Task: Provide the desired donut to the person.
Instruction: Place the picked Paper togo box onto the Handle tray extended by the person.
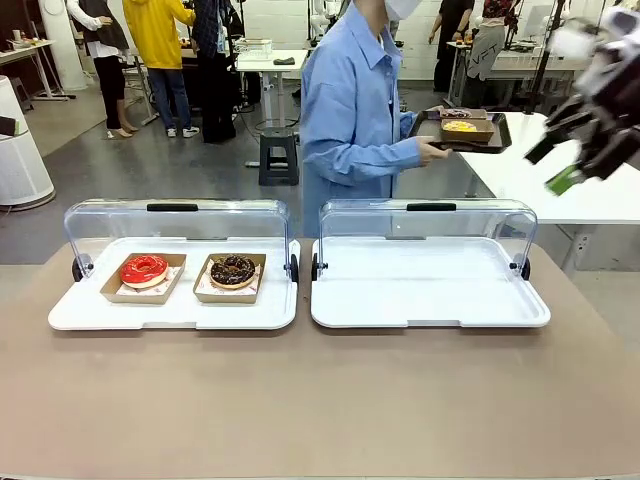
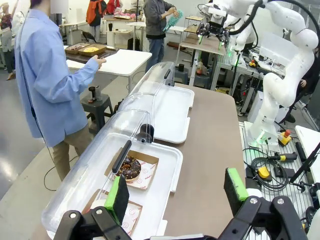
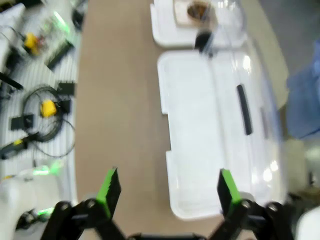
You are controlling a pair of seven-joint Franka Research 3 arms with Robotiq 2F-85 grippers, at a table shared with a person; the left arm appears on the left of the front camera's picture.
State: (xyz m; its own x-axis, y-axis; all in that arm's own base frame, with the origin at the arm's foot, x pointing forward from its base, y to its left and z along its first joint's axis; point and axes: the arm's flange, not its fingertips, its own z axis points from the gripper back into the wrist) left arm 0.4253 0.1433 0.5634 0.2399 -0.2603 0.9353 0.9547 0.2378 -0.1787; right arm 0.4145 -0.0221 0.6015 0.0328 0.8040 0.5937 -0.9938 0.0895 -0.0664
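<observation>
Two donuts in card trays, left case, lid up; neither claw grasping anything.

Red-glazed donut (image 1: 144,269) and chocolate donut (image 1: 233,270) side by side in left display tray (image 1: 172,314), lower left of front frame. Desired one: cannot tell. Likely light, soft, glaze sticky and easily marred; better taken by the stiff cardboard tray (image 1: 231,292) rim than by the dough. Person (image 1: 355,110) upper centre, turned away, holding a dark tray (image 1: 490,143). Right claw (image 1: 565,160) released, high at upper right. Left claw (image 2: 176,192) spread wide, empty, off to the left of left case.
</observation>
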